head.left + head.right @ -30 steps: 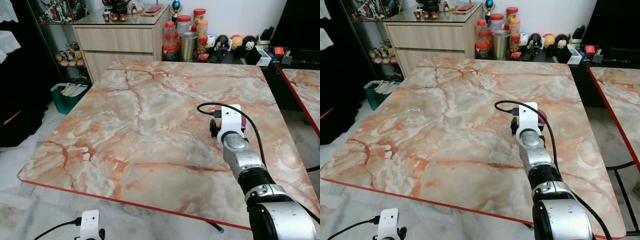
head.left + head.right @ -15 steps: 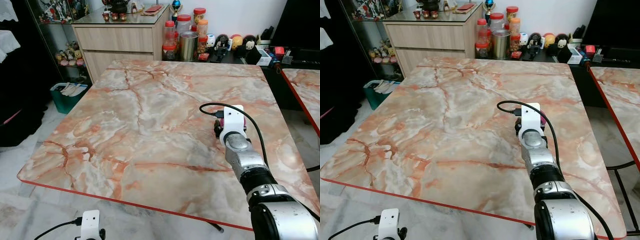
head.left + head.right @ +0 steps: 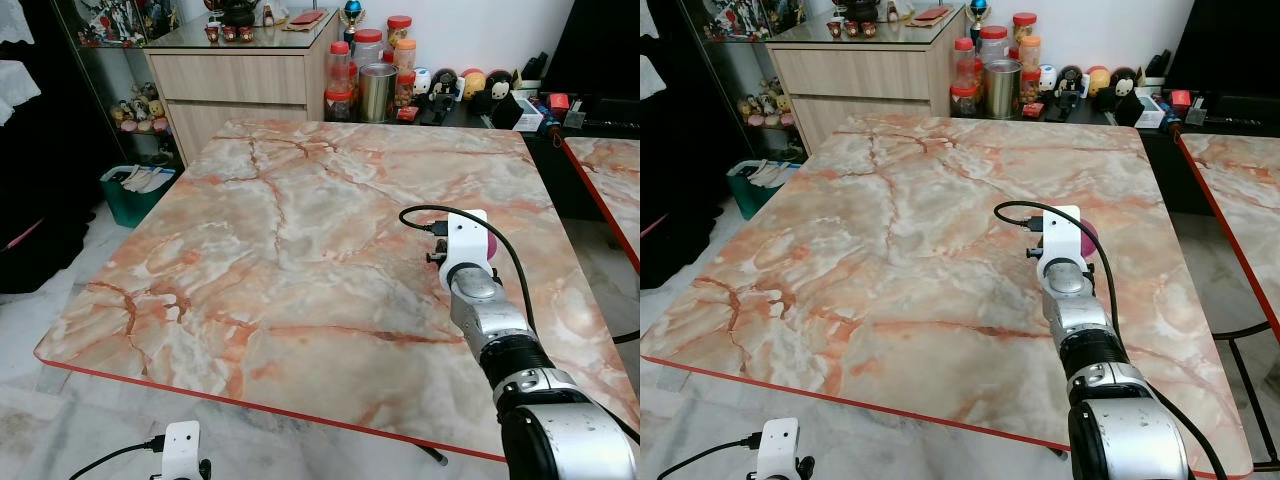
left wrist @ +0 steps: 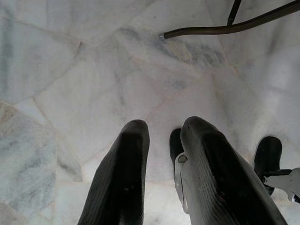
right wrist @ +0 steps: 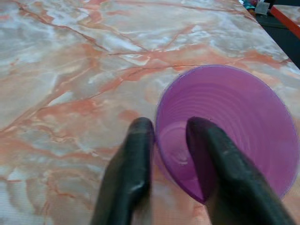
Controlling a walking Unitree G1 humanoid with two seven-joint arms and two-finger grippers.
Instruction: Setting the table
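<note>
A single translucent purple plastic cup (image 5: 225, 131) is being held at its rim by the right hand (image 5: 169, 136), one black finger being set inside the cup and the other outside against its wall, so the hand is being kept narrow on that rim. The cup is being kept low at the right side of the orange-and-white marbled surface (image 3: 280, 230); whether its base is touching cannot be told. Compared with a second ago, the right hand is being seen slightly farther to the right and the cup's pink edge (image 3: 1089, 238) is being shown more plainly past the white wrist housing, which is being read as the cup being gripped at its rim. One cup is being counted, and no other tableware is lying on the surface. The left hand (image 4: 161, 154) is being hung idle over the pale marble floor (image 4: 70, 70), its two fingers being kept narrowly apart around nothing.
</note>
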